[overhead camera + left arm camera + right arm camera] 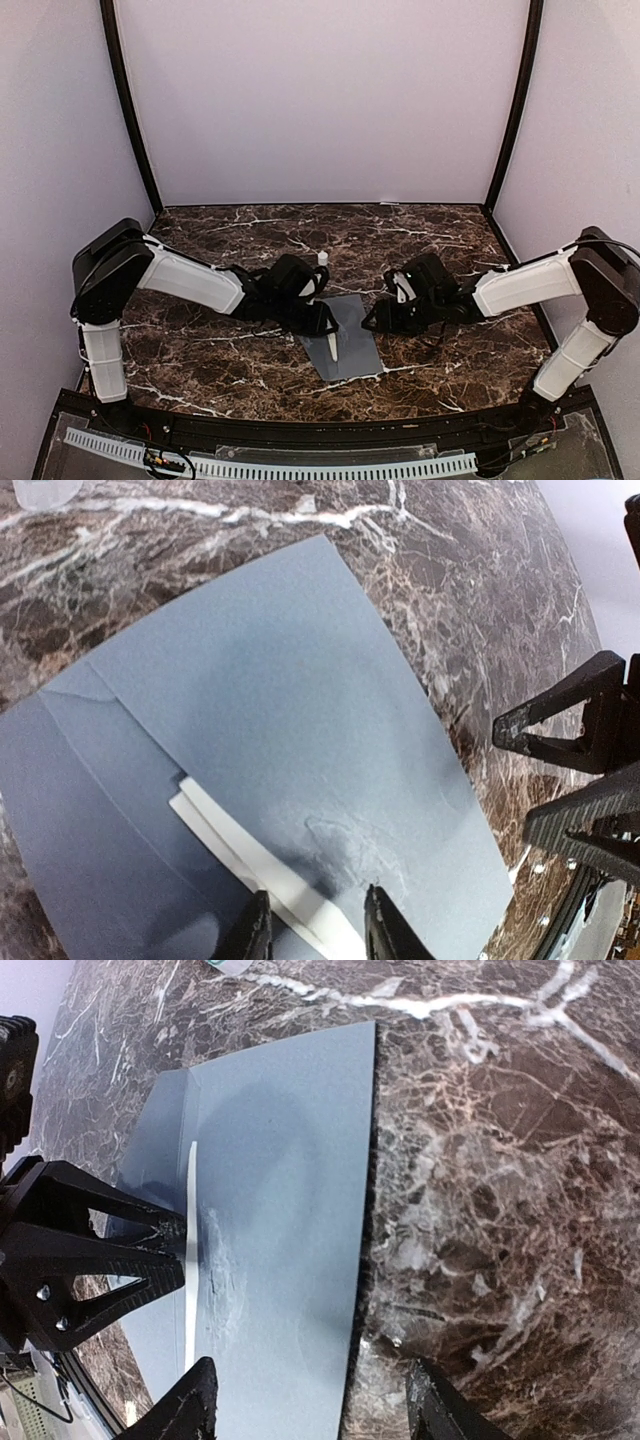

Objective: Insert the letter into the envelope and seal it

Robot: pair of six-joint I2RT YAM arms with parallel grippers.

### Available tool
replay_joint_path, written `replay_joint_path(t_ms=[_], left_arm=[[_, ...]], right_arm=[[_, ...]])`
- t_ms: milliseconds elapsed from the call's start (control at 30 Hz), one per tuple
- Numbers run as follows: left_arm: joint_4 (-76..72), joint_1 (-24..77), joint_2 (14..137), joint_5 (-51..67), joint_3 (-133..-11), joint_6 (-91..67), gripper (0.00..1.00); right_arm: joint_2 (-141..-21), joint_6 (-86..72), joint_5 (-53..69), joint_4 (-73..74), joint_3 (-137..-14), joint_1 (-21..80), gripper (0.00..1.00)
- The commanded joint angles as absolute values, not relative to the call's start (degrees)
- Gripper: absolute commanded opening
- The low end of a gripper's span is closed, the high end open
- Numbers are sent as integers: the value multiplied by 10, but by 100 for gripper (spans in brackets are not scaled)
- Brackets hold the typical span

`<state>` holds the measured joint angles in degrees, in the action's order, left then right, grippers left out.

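Observation:
The slate-grey envelope [345, 340] lies flat on the marble table between both arms. Of the letter, only a narrow pale strip [250, 855] shows, sticking out from under the envelope's upper grey layer; it also shows in the top view [331, 346] and the right wrist view [190, 1220]. My left gripper [312, 935] is open just above the envelope [280, 710], its fingertips either side of the strip. My right gripper [315, 1410] is partly open, low over the envelope's right edge [290, 1190], one fingertip over the paper and one over the marble.
A small white upright object [323, 259] stands just behind the envelope. The right gripper's black fingers [580, 770] sit close to the envelope's edge in the left wrist view. Walls enclose the table on three sides.

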<state>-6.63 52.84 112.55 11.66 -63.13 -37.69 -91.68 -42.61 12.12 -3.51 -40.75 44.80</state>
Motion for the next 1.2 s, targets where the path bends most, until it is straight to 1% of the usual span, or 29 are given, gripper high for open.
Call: replay_joint_path(t_ms=[0,200,400,567,800,1167], left_arm=[[-16,543,1089,108,-603,-377,31],[-21,557,1059,109,-580,-403,31],[-75,566,1063,139,-554,-435,32],[-94,567,1078,142,-554,-441,27],[-104,566,1090,143,-562,-437,26],[-147,566,1106,176,-553,-456,23]], right_arm=[[-880,-446,124,-33,-373,455,61],[-860,-461,127,-35,-347,469,60],[-868,-470,127,-48,-344,486,60],[-886,-472,132,-61,-351,494,59],[-906,-476,136,-68,-362,509,58],[-924,-485,135,-76,-375,524,57]])
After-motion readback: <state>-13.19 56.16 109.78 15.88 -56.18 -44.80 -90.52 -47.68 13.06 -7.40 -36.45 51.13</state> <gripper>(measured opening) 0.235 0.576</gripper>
